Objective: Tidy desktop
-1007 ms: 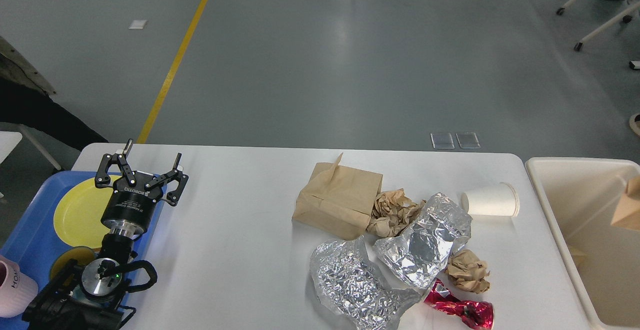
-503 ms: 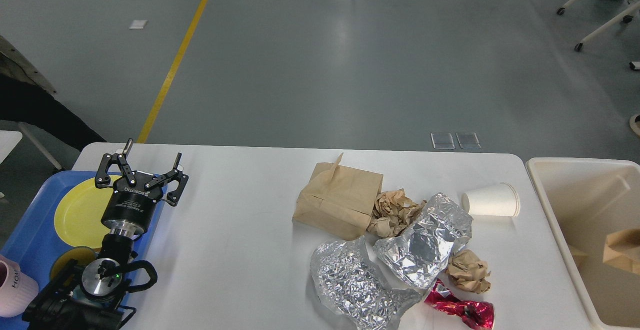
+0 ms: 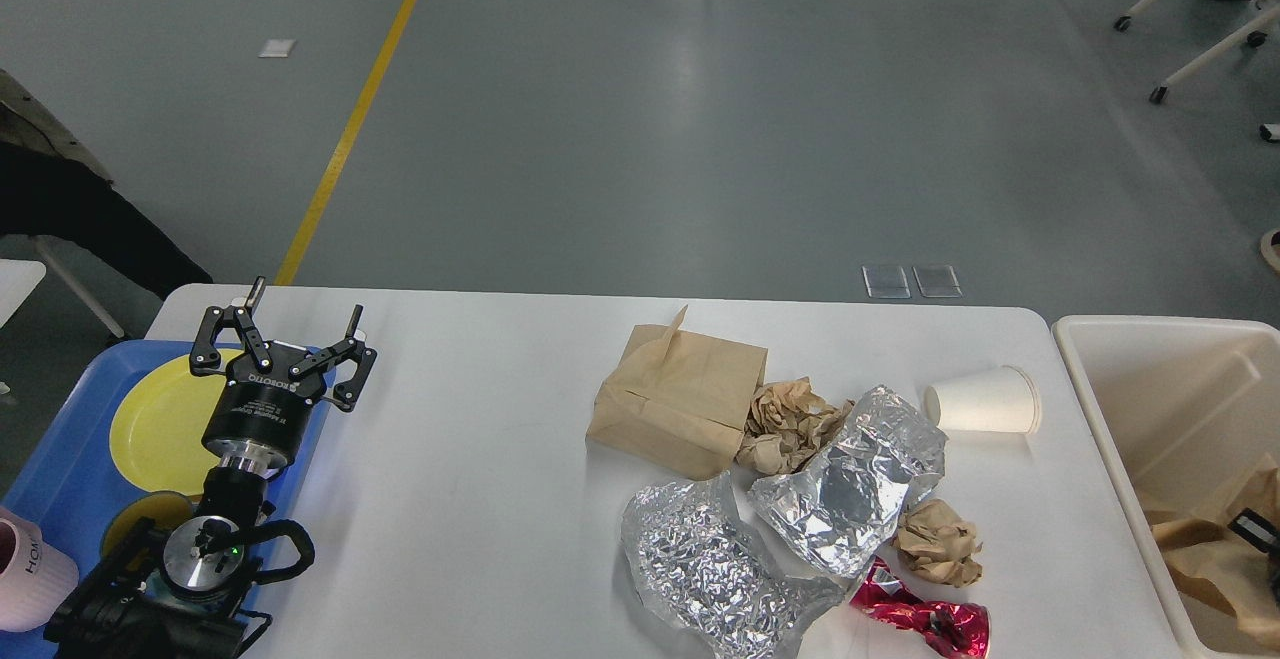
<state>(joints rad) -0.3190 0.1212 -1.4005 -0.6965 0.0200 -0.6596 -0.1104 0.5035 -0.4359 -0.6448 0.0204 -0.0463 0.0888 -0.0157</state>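
Observation:
The white desktop [image 3: 480, 459] carries a heap of litter right of centre. In it are a flat brown paper bag [image 3: 680, 399], a crumpled brown paper [image 3: 790, 424], two crumpled foil sheets [image 3: 850, 479] [image 3: 710, 569], a smaller brown paper ball [image 3: 935, 544] and a red shiny wrapper [image 3: 925, 621]. A white paper cup [image 3: 985, 399] lies on its side. My left gripper [image 3: 307, 301] stands open and empty at the desk's left end, over the tray's edge. A small dark part of my right gripper [image 3: 1256, 529] shows at the right edge, over brown paper [image 3: 1210, 554] in the bin.
A cream-white bin [image 3: 1150, 409] stands against the desk's right end. At the left, a blue tray [image 3: 60, 459] holds a yellow plate [image 3: 160, 419], a small yellow bowl [image 3: 140, 521] and a pink cup [image 3: 30, 574]. Grey floor lies beyond the far edge.
The brown paper at the right edge has dropped from above the bin down to its bottom. The left arm and the litter on the desk have stayed still.

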